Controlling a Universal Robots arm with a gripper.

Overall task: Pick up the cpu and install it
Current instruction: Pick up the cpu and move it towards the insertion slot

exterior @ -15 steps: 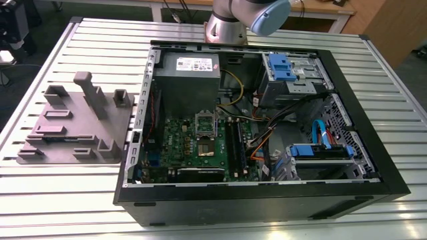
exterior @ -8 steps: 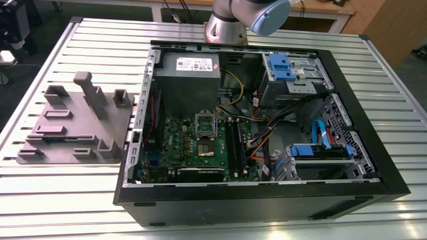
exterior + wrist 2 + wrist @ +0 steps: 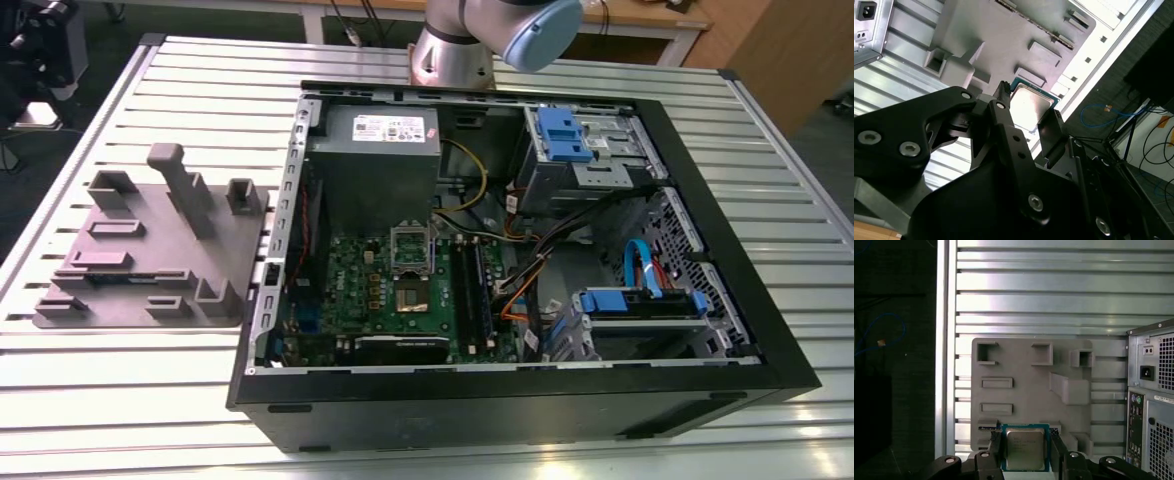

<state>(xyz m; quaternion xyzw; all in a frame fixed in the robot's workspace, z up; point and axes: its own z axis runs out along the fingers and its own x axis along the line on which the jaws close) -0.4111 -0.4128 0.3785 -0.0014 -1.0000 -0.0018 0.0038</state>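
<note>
Two black fingers (image 3: 995, 451) of the gripper (image 3: 1025, 440) clamp opposite edges of the cpu (image 3: 1025, 452), held up over the grey moulded tray (image 3: 1024, 385) in both wrist views. The exterior view adds the open computer case (image 3: 534, 400) just beside that tray, its green motherboard (image 3: 350, 285) facing up.

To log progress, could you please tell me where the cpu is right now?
In both wrist views the cpu is held by the gripper, one finger on each side, over the grey tray.

Cpu (image 3: 1025, 450) sits between fingers (image 3: 1056, 449) of tool (image 3: 1026, 444); tray (image 3: 140, 262) lies on table (image 3: 147, 400) beside case (image 3: 534, 398).
</note>
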